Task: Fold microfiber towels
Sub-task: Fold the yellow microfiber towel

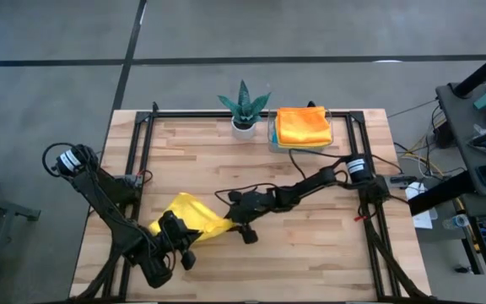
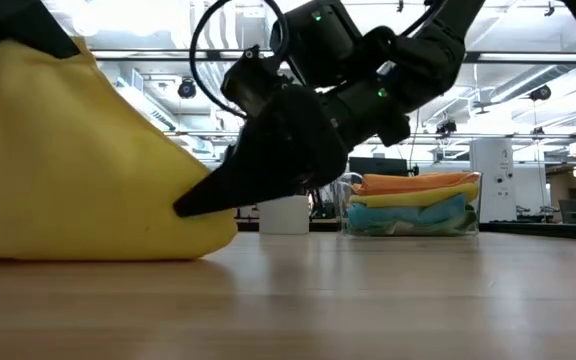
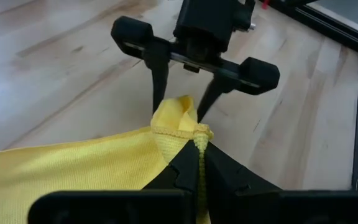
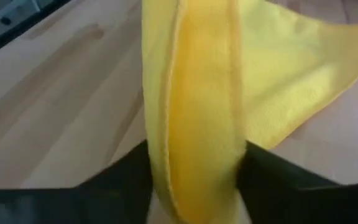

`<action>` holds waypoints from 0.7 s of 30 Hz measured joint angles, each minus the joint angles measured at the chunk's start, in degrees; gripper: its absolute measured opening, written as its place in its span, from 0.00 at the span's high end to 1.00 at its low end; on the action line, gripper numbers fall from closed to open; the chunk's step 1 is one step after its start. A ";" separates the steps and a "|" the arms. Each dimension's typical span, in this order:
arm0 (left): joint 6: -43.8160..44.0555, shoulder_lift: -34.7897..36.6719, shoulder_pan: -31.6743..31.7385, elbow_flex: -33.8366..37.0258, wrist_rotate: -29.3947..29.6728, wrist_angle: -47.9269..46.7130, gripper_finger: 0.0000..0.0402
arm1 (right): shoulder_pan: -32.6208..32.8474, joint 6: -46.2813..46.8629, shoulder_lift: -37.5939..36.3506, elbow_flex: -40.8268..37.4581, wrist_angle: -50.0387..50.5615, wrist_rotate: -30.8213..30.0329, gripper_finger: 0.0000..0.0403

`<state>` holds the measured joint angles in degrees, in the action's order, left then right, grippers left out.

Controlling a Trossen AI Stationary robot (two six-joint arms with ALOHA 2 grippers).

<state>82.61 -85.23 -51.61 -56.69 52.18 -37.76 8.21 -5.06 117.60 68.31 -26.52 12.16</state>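
Now, left tool (image 3: 199,163) pinching yellow towel (image 1: 194,218)

The left gripper (image 1: 186,245) is raised near the front left part of the table (image 1: 310,253), its fingers (image 3: 191,171) pressed together on a yellow towel (image 1: 194,219). The left arm is stretched from the left edge toward the front. The right gripper (image 1: 234,224) is set at the towel's other side, toward the middle, fingers (image 3: 159,81) parted around the fabric, the arm extended in from the right edge.
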 joint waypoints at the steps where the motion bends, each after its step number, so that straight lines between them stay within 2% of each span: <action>1: -0.03 0.00 -0.16 0.00 0.00 0.05 1.00 | 0.00 -0.29 -0.18 0.09 0.07 -0.05 0.56; 5: -0.93 -0.02 -0.48 -0.02 -0.30 0.23 1.00 | -0.11 -2.92 -2.45 -0.13 5.06 -0.15 0.88; 6: -0.96 -0.02 -0.58 -0.02 -0.32 0.27 1.00 | -0.11 -4.08 -3.35 -0.15 7.06 -0.18 0.93; 9: -1.19 -0.12 -0.62 0.02 0.31 1.64 1.00 | -0.11 -5.96 -6.92 -0.25 13.75 -0.20 0.96; 11: -4.57 -0.66 -0.51 0.04 1.43 6.09 1.00 | -0.10 -7.40 -9.85 -0.63 18.71 -0.18 0.97; 14: -16.57 -2.31 0.11 0.07 3.56 17.34 1.00 | 0.23 -9.01 -14.67 -1.98 24.21 -0.23 0.98; 17: -27.66 -4.39 1.10 0.07 4.91 29.40 1.00 | 1.13 -9.52 -19.60 -3.36 29.09 -3.04 0.98; 21: -34.82 -7.94 2.34 0.07 5.61 41.04 1.00 | 2.69 -11.17 -25.76 -4.79 35.52 -5.94 0.98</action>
<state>47.79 -93.17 -49.27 -56.62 57.79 3.29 10.90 -16.23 91.84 63.53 9.00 6.22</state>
